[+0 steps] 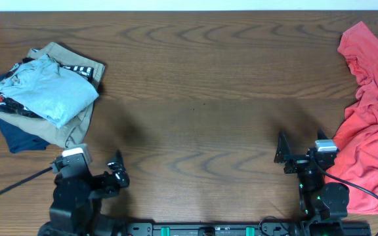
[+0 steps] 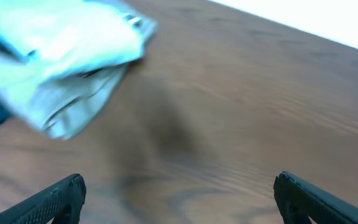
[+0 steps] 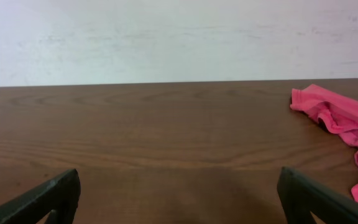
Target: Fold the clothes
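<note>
**Both sets of fingers spread, nothing held; clothes lie at the two ends of the bench**

My left fingers (image 2: 61, 196) are spread wide. One tip shows at each lower corner of the left wrist view, with only bare wood between them. They hang well above the bench (image 1: 195, 78) at its near left. The pile of folded clothes (image 1: 41, 98) lies beyond them, near but apart. A light blue shirt (image 1: 54, 92) lies on top of it. Under that sit a black printed piece (image 1: 84, 71) and a tan garment (image 1: 67, 131). A navy garment (image 1: 15, 137) sticks out at the pile's near left corner. The left wrist view is blurred, and the pile shows there only as a pale smear at the upper left.

My right fingers (image 3: 48, 196) are spread just as wide and grip nothing. They point across the bench towards the white wall (image 3: 179, 37). The red shirt (image 1: 373, 131) lies crumpled and unfolded at the right end of the bench. It runs from the far right corner down beside my right arm and off the right edge of the overhead view. My right fingers are near it but not touching it. In the right wrist view its rumpled edge shows at the far right.
</note>
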Action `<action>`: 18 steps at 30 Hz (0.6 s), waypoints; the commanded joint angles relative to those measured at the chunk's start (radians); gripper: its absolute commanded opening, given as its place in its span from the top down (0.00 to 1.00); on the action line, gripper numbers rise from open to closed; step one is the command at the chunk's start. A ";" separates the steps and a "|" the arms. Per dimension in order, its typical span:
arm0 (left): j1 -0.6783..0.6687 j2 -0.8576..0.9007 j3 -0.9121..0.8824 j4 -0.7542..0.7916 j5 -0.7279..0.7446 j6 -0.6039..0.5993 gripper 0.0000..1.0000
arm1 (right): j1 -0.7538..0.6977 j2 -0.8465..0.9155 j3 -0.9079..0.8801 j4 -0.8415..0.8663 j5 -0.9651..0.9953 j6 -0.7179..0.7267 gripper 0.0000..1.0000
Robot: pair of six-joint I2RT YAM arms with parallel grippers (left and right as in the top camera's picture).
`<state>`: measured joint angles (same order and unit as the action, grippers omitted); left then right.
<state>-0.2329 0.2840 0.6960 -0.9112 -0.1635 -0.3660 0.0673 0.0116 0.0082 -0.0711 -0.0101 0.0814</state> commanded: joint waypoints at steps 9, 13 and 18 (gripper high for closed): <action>0.175 -0.285 -0.335 0.213 0.066 0.055 0.02 | -0.006 -0.006 -0.003 -0.003 0.006 -0.016 0.01; 0.206 -0.282 -0.456 0.433 0.162 0.144 0.03 | -0.006 -0.006 -0.003 -0.003 0.006 -0.015 0.01; 0.212 -0.282 -0.623 0.837 0.182 0.195 0.02 | -0.006 -0.006 -0.003 -0.003 0.006 -0.016 0.01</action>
<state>-0.0269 0.0101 0.1463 -0.2096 -0.0216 -0.2379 0.0673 0.0120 0.0082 -0.0711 -0.0090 0.0780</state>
